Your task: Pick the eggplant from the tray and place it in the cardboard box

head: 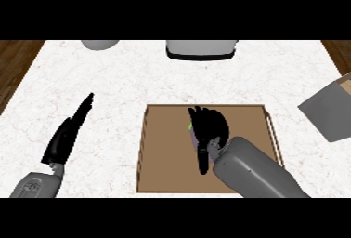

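"On the white counter [103, 93], where was the eggplant?"

"Inside the brown tray [158, 153], a little toward six o'clock from the counter's middle. I could make out only a green and pale sliver of the eggplant [192, 126], because the right hand [208, 130] lay over it. Its fingers were still open over it and pointed to twelve o'clock."

"And the cardboard box?"

"At three o'clock the cardboard box [329, 111] sat tilted at the counter's edge, well apart from the tray."

"The other hand?"

"At nine o'clock the left hand [65, 137] rested beside the tray, fingers straight, holding nothing. Up at twelve o'clock stood a rounded grey thing [99, 44] and a broad grey thing [202, 50] with a dark base. I could not tell what either was."
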